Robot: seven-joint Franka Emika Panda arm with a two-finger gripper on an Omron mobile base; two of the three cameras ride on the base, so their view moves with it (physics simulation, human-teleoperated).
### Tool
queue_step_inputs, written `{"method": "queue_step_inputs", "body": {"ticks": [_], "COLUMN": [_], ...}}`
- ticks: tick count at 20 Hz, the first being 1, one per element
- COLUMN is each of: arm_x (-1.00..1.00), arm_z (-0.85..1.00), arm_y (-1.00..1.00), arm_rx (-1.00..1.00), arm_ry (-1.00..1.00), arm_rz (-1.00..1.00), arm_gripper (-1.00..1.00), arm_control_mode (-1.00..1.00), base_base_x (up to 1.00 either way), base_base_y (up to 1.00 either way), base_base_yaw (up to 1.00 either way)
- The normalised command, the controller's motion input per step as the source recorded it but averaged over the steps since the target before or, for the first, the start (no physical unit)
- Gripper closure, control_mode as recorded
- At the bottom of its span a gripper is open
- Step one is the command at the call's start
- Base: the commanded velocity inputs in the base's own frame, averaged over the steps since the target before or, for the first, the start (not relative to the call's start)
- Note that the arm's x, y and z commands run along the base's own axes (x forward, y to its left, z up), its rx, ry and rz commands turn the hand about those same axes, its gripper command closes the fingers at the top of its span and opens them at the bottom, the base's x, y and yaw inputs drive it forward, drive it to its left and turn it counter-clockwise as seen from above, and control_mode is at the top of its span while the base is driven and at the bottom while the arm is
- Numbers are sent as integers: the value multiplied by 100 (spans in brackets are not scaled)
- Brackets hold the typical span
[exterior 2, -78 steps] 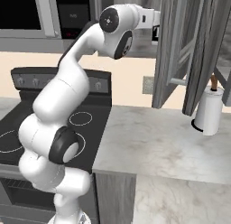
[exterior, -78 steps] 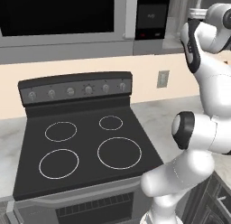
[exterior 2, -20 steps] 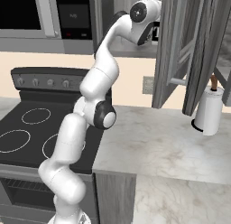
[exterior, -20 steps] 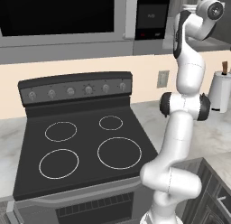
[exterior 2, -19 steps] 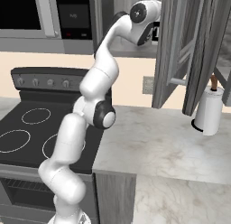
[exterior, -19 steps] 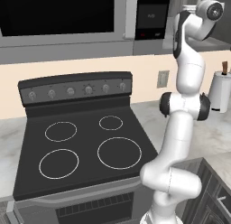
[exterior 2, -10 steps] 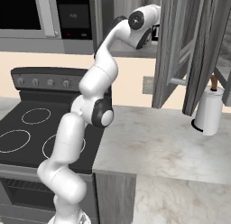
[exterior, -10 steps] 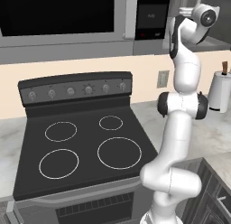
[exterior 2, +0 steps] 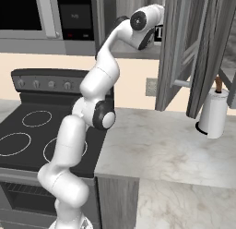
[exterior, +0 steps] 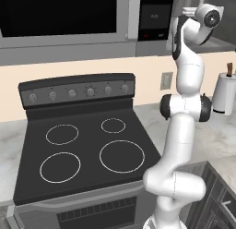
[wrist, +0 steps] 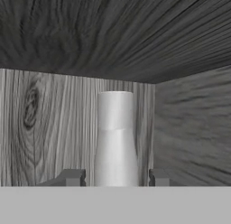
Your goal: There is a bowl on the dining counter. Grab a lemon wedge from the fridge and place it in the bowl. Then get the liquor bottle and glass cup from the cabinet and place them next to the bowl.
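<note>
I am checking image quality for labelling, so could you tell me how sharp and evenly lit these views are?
Hand view: soft and blurred, the liquor bottle neck pale against dim grey wood. Left base view: crisp, flatly lit, no glare on the stove. Right base view: sharp, with faint shadows on the counter.

Liquor bottle (wrist: 115, 142) inside cabinet (wrist: 54, 128), between hand (wrist: 116, 177) fingertips

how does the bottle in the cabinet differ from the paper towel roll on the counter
The bottle stands up inside the cabinet, between the gripper fingertips; the paper towel roll stands low on the counter, untouched. The bottle narrows to a slim neck; the roll is a straight cylinder. Both are white and upright.
</note>
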Motion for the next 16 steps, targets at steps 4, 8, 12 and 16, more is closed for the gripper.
{"method": "queue_step_inputs", "body": {"ticks": [4,8,12,16], "arm_x": [0,-9,-11,-31], "arm_z": [0,0,-1,-2], "arm_y": [0,-1,-9,-15], "arm_rx": [0,0,1,4], "arm_ry": [0,0,0,0], "arm_rz": [0,-1,0,-2], "arm_gripper": [100,100,100,100], "arm_control_mode": [-100,-100,-100,-100], "base_base_x": [0,0,0,0], "base_base_y": [0,0,0,0], "base_base_yaw": [0,0,0,0]}}
